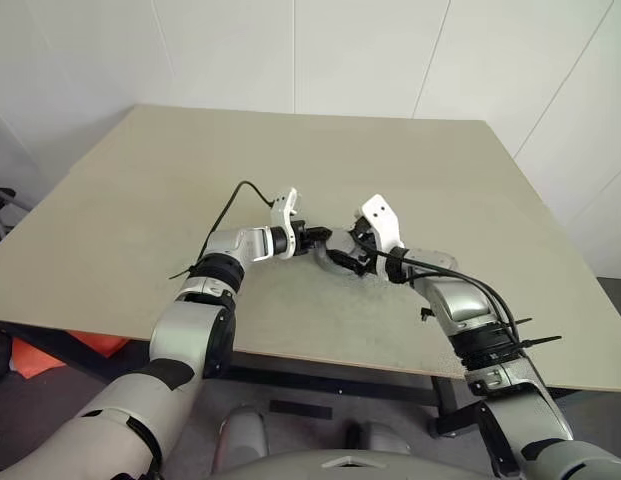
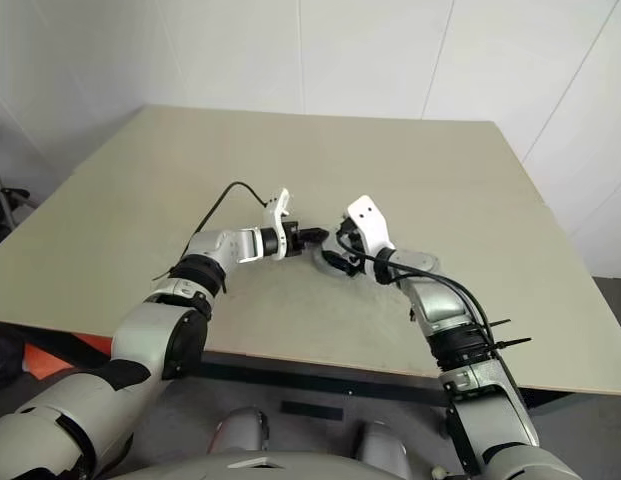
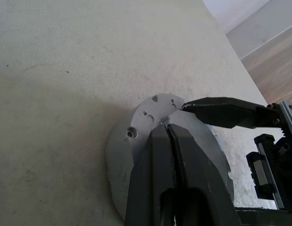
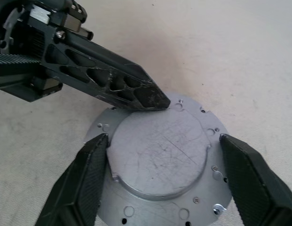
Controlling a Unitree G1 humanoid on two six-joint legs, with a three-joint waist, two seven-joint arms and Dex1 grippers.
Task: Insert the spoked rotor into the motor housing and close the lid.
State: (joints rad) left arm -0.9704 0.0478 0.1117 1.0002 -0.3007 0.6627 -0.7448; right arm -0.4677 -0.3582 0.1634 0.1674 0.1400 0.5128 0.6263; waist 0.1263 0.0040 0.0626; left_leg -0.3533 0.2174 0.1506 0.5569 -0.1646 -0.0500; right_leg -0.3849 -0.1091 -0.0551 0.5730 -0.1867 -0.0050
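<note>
The motor housing (image 4: 202,197) lies on the table as a round grey metal unit with a holed flange. A flat, scratched grey disc, the lid (image 4: 157,150), covers its top. The spoked rotor is hidden. My left gripper (image 3: 167,128) is shut, and its tip rests at the lid's far rim. In the right wrist view the left gripper (image 4: 153,99) comes in from the side. My right gripper (image 4: 162,141) is open, with one finger on each side of the lid and nothing clamped. In the left eye view both grippers meet over the housing (image 1: 340,265).
The beige table (image 1: 290,150) stretches wide around the unit, with bare surface on all sides. Its front edge runs close below my arms. White walls stand behind it. An orange object (image 1: 50,352) lies on the floor under the table's left side.
</note>
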